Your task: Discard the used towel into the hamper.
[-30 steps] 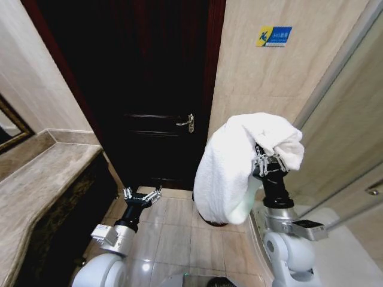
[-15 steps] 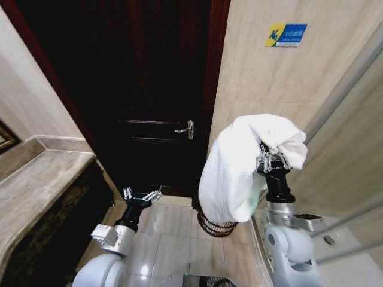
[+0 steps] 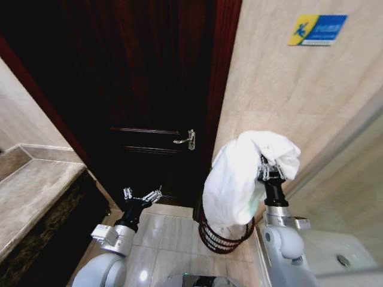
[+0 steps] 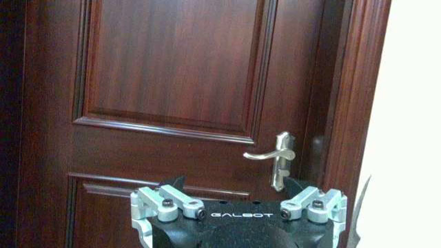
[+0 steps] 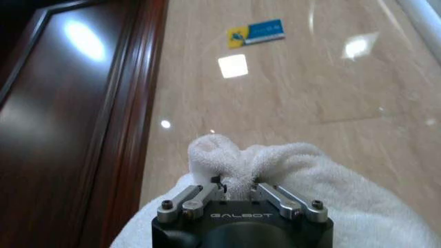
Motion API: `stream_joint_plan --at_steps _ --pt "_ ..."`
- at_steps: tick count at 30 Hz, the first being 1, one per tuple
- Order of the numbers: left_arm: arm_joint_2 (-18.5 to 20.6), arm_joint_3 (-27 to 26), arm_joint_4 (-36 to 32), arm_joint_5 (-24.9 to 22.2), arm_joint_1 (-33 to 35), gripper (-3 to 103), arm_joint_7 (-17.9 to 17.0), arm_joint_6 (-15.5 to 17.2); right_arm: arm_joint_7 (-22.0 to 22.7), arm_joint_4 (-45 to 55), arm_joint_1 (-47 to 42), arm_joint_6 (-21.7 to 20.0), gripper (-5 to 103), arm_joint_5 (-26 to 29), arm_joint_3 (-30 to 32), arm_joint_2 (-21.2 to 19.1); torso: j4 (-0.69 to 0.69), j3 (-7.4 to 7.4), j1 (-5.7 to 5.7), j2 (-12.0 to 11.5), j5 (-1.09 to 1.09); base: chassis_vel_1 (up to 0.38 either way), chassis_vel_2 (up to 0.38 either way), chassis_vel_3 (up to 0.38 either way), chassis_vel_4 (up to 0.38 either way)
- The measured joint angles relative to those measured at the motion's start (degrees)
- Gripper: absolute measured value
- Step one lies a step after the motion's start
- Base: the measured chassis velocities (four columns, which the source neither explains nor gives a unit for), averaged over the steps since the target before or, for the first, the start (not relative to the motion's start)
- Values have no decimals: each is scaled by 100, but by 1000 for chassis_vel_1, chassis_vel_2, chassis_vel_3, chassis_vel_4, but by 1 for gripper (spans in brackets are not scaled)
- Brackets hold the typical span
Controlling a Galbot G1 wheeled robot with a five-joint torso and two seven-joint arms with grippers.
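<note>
One right gripper jaws pinching towel, hamper now closer below, left gripper spread, idle.

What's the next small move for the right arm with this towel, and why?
Probably lower the right gripper slightly toward the hamper before letting go. It is shut on the towel, whose tail hangs at the hamper's rim, apparently dipping just inside, while the bulk sits high. The left gripper waits low, open, facing the door.
</note>
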Motion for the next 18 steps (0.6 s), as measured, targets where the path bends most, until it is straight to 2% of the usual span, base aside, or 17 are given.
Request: stream_joint_plan --at_steps 2,8,18 --pt "0 0 0 0 0 97 0 0 -29 -217 31 91 14 9 12 14 -5 -2 -5 3 -1 31 -101 -56 39" --pt "0 0 0 0 1 97 0 0 -144 -702 94 334 14 91 -9 0 -1 -2 -4 4 -1 8 -27 -24 13" --pt "0 0 0 0 0 97 0 0 -253 -1813 185 646 14 319 -65 -92 -3 0 2 2 0 0 0 0 0"
